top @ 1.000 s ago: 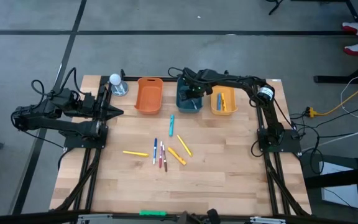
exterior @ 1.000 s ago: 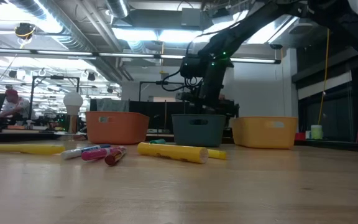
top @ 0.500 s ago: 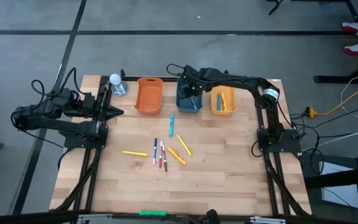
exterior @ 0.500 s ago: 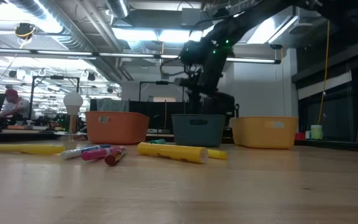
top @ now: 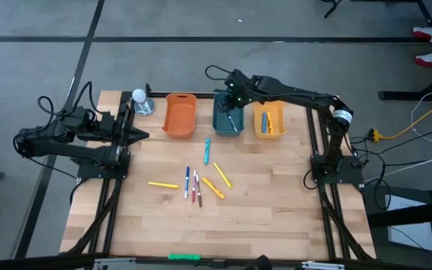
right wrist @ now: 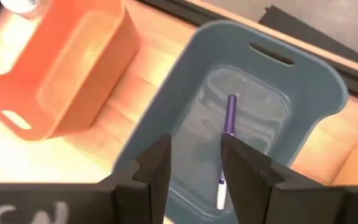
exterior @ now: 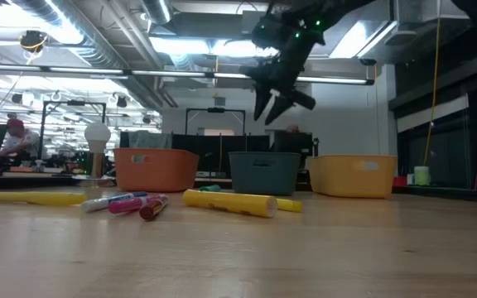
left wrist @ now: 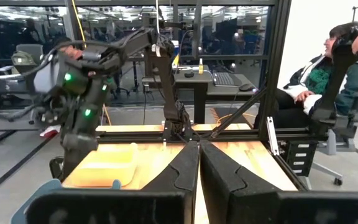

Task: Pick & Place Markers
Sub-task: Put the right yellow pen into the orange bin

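Right gripper (right wrist: 194, 165) hangs above the teal bin (top: 227, 114), fingers apart with nothing between them; in the low view it (exterior: 277, 101) is well clear of the bin rim (exterior: 264, 156). Inside that bin lies a purple-and-white marker (right wrist: 226, 140) on the floor of the bin. Orange bin (top: 179, 115) just beside it on one side, yellow bin (top: 269, 122) on the other, holding a blue marker (top: 265, 122) and a yellow one. Left gripper (left wrist: 199, 163) parked at the table's left edge (top: 130, 135), fingers pressed together, holding nothing. Remaining markers loose on the wooden table (top: 276, 202) mid-surface: teal marker (top: 207, 150) nearest the bins, yellow marker (top: 222, 175) and another yellow (top: 213, 187) angled below it, a yellow one (top: 163, 184) lying off to the left, and a blue marker (top: 187, 181), a white-bodied one and a red marker (top: 199, 194) side by side between. White bulb-like object (top: 139, 97) at the far left corner by the orange bin. A seated person (left wrist: 328, 68) shows beyond the table in the left wrist view.
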